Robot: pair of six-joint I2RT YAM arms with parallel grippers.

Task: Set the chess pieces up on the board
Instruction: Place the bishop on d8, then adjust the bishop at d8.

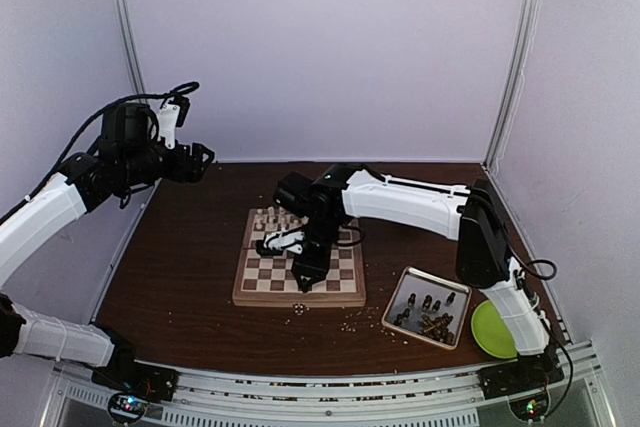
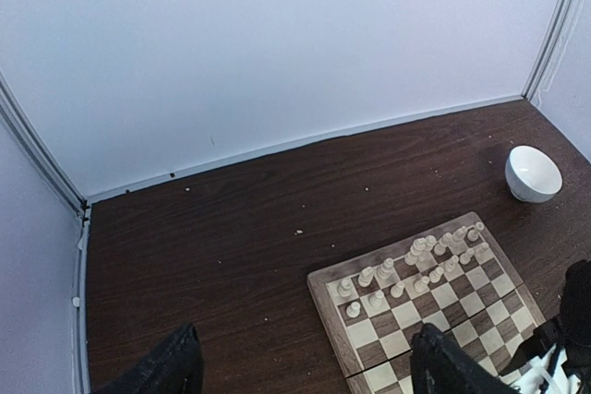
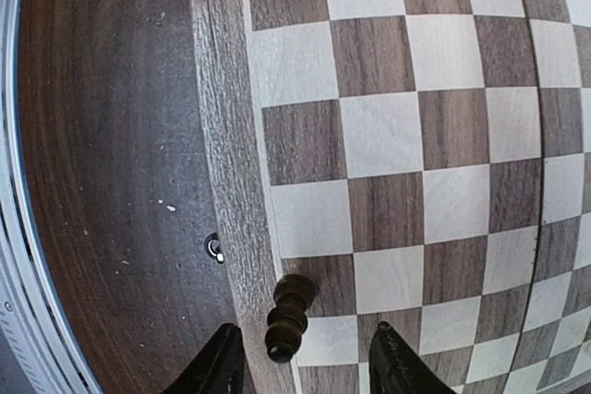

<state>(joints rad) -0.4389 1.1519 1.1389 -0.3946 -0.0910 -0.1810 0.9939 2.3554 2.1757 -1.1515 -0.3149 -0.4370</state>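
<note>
The right gripper (image 3: 305,357) hung low over the near edge of the board (image 3: 416,136), jaws apart. A dark piece (image 3: 288,316) sat between them on a square by the rim, and as far as I could see neither finger touched it. The cream pieces (image 2: 416,265) stood in the far rows. More dark pieces (image 1: 430,312) lay in the tray (image 1: 397,295) to the right. The left gripper (image 2: 309,362) was up high on the left, jaws wide apart and empty.
</note>
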